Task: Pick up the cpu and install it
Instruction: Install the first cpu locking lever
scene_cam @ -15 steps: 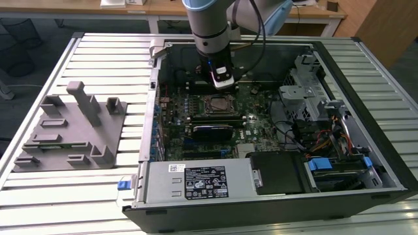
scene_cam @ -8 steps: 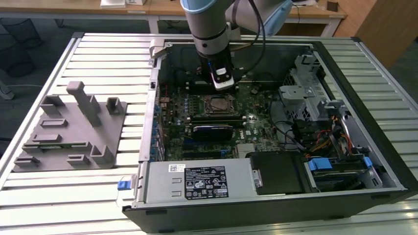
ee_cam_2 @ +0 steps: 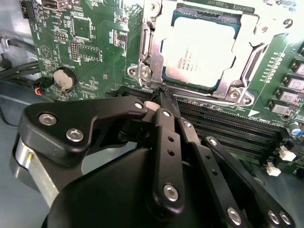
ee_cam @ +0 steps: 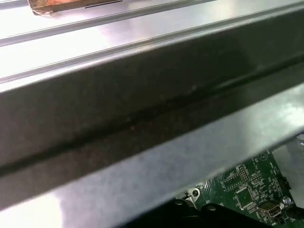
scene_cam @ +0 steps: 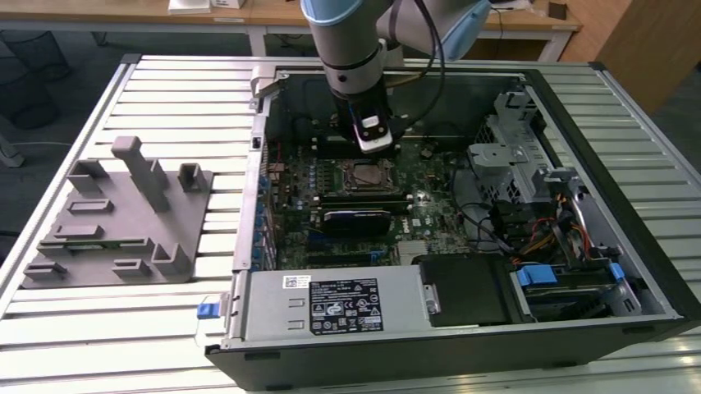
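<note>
In the second wrist view, the cpu (ee_cam_2: 202,50), a flat square of pale brushed metal, is seated in the socket frame (ee_cam_2: 247,45) on the green motherboard (ee_cam_2: 90,42). The black gripper (ee_cam_2: 164,97) is seen above it with its 2 fingers (ee_cam_2: 167,142) pressed together, nothing held between them. In the exterior view, the grey ridged block (scene_cam: 115,217) is seen on the slatted table (scene_cam: 131,328).

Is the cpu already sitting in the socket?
Yes, in the second wrist view the cpu lies flat inside the socket frame, apart from the gripper.
</note>
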Available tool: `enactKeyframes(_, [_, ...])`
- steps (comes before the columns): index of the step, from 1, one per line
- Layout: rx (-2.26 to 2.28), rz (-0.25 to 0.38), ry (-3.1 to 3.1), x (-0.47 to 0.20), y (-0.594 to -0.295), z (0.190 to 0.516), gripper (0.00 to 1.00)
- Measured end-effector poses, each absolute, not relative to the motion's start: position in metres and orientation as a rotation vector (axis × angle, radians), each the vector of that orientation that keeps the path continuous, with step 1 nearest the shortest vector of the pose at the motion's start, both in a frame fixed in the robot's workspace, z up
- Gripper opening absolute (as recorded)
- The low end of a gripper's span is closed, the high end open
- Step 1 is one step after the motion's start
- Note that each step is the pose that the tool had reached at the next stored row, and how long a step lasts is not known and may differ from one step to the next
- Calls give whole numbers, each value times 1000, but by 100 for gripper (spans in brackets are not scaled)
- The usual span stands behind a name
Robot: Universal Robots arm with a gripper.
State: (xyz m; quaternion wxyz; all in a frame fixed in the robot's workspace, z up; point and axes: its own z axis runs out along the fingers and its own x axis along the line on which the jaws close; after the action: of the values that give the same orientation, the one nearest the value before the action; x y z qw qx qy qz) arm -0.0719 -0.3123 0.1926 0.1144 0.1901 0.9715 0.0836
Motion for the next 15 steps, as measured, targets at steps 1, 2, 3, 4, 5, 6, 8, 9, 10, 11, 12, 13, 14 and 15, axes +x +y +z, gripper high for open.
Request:
enactKeyframes(1, [557, 245, 2848, -72, -312, 192, 11])
enactKeyframes(2, [557, 246, 2847, -72, -313, 192, 11])
enactKeyframes(3, [557, 247, 2847, -72, -313, 192, 11])
enactKeyframes(4, [557, 248, 2847, -72, -313, 192, 11])
enactKeyframes(5, [558, 250, 2848, -72, -313, 192, 11])
enactKeyframes(6, [558, 255, 2848, -72, -314, 192, 11])
enactKeyframes(8, [559, 262, 2848, -72, -315, 191, 11])
enactKeyframes(9, [560, 266, 2848, -72, -315, 191, 11])
enactKeyframes(10, [561, 272, 2848, -72, -316, 191, 11])
enactKeyframes(11, [562, 278, 2848, -72, -316, 191, 11])
enactKeyframes(12, [562, 280, 2848, -72, -316, 191, 11])
enactKeyframes(13, [562, 281, 2848, -72, -317, 191, 11])
enactKeyframes(14, [562, 281, 2848, -72, -317, 191, 11])
enactKeyframes(15, [562, 281, 2848, -72, -317, 191, 11])
